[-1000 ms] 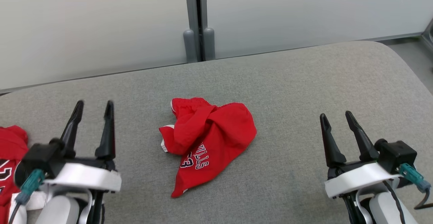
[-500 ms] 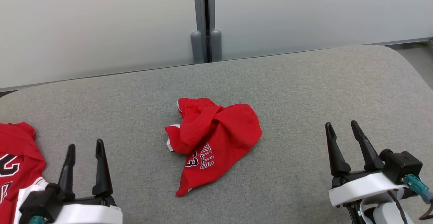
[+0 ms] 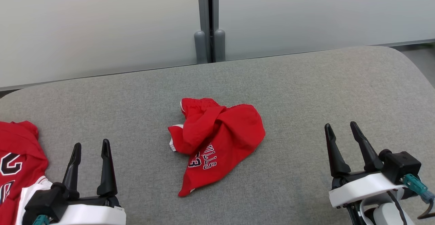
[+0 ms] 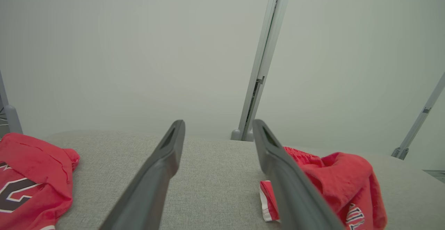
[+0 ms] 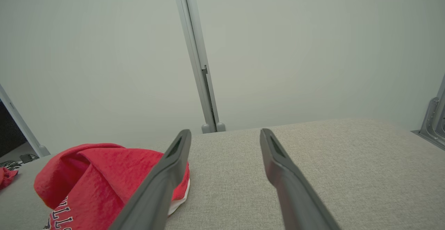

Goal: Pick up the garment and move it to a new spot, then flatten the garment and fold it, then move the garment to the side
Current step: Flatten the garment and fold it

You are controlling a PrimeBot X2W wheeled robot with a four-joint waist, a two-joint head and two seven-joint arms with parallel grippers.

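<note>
Nearest the robot are two grippers, one on each side of the head view. The left gripper (image 3: pixel 91 143) sits at the lower left, its two dark fingers (image 3: pixel 107 170) pointing up the view with a clear gap between them and nothing in it. The right gripper (image 3: pixel 340 124) sits at the lower right, its fingers likewise spread apart and empty. Both hover over the grey, cloth-covered tabletop (image 3: pixel 306 92).

Two red garments lie on that tabletop. One red jersey (image 3: pixel 17 150) lies at the left edge, just beside the left gripper and partly cut off by the frame, with large white-edged dark numerals showing on it. The task's garment (image 3: pixel 217 136) lies crumpled in the middle of the tabletop, between the two grippers and well apart from both. It is bunched into a lump with a tail of cloth running toward the robot. It may be a pair of shorts, though the bunching makes that hard to tell. Dark lettering and a numeral show on its lower part, and white trim shows at its left edge.

In the left wrist view this garment lies to the right of the fingers. In the right wrist view it lies to their left.

Beyond the tabletop's far edge stand two frosted pale panels (image 3: pixel 102 24). One grey post (image 3: pixel 208 14) stands between them, with two rounded grey feet (image 3: pixel 200 45) at its base.
</note>
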